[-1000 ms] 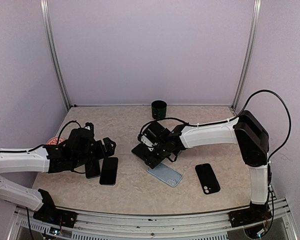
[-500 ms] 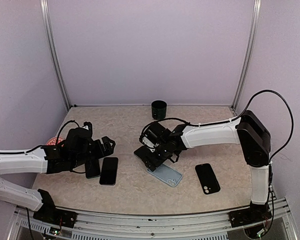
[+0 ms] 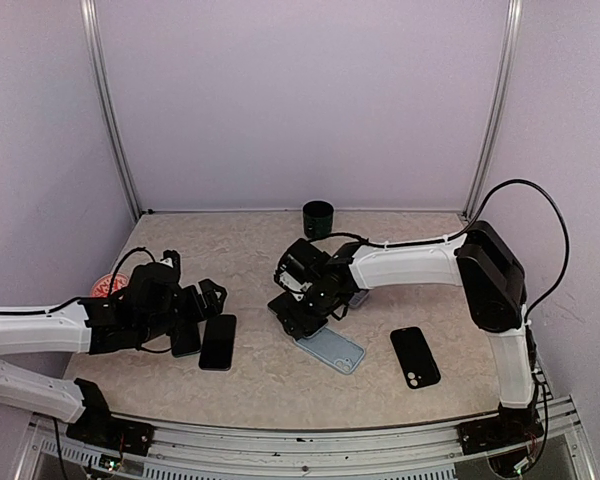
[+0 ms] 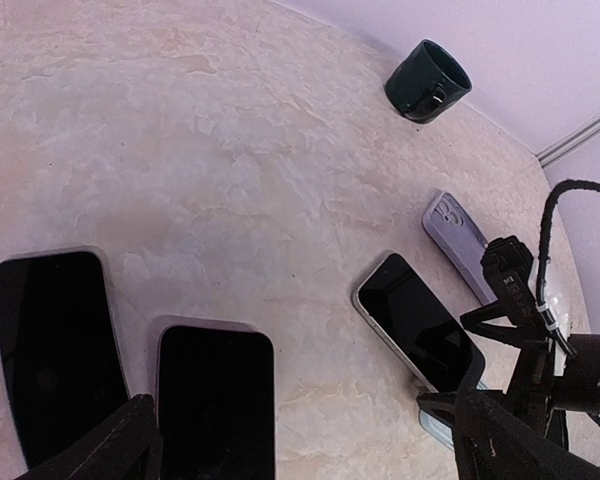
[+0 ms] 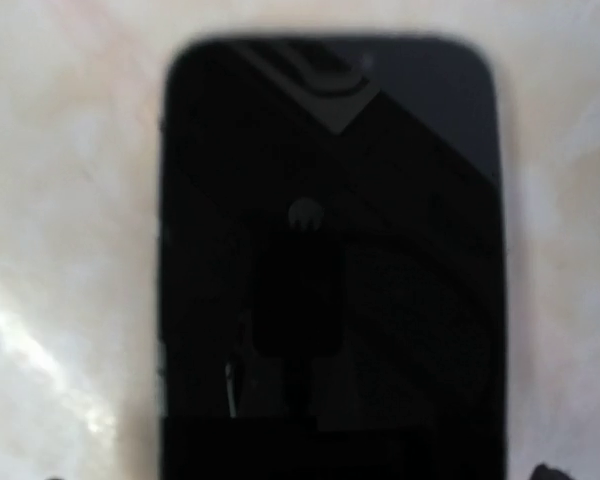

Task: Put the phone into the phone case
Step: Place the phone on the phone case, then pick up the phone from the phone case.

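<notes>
Can make out the phone (image 4: 418, 322) lying flat, screen up, at mid-table just beside the pale blue case (image 3: 332, 349), under the right gripper (image 3: 298, 308) with jaws spread wider than it and clamping nothing. Get that outline only from the left wrist, past the left gripper (image 4: 305, 430), jaws wide and empty; hidden by the arm from above, a blurred dark sheet from the right wrist. Around it: mottled beige tabletop (image 3: 230, 250), dark mug (image 3: 318, 217) at the back, plain lilac walls (image 3: 300, 100).
</notes>
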`<move>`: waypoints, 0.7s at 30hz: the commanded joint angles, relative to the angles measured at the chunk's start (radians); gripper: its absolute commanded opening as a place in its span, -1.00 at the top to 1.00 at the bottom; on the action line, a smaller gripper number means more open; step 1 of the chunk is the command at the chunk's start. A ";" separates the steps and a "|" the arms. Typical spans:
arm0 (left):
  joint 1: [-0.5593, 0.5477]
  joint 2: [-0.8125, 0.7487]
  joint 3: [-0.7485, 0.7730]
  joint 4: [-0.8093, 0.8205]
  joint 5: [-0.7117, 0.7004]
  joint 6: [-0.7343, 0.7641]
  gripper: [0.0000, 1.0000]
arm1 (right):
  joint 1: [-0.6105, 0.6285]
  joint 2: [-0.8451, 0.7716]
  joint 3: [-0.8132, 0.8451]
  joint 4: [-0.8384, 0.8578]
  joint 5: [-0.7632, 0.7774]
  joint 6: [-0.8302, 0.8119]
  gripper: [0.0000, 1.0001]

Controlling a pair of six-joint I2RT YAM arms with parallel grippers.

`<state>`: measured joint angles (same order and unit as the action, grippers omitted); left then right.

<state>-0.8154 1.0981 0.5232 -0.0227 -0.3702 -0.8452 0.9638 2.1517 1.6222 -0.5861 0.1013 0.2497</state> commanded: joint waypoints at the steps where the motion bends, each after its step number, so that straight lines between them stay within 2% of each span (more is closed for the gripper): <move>1: -0.006 -0.027 -0.021 0.015 -0.009 -0.002 -0.98 | -0.008 0.033 0.027 -0.040 -0.045 -0.001 -0.98; 13: -0.006 -0.028 -0.038 0.041 -0.010 -0.005 -0.98 | -0.022 0.105 0.084 -0.095 -0.041 -0.007 -0.93; 15: -0.006 -0.027 -0.039 0.041 -0.012 -0.003 -0.98 | -0.022 0.111 0.089 -0.104 -0.031 -0.006 -0.88; 21: -0.007 -0.023 -0.038 0.046 -0.009 -0.003 -0.98 | -0.021 0.109 0.088 -0.107 -0.009 -0.020 -0.54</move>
<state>-0.8154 1.0824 0.4931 -0.0017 -0.3717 -0.8490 0.9474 2.2280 1.6974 -0.6540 0.0746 0.2428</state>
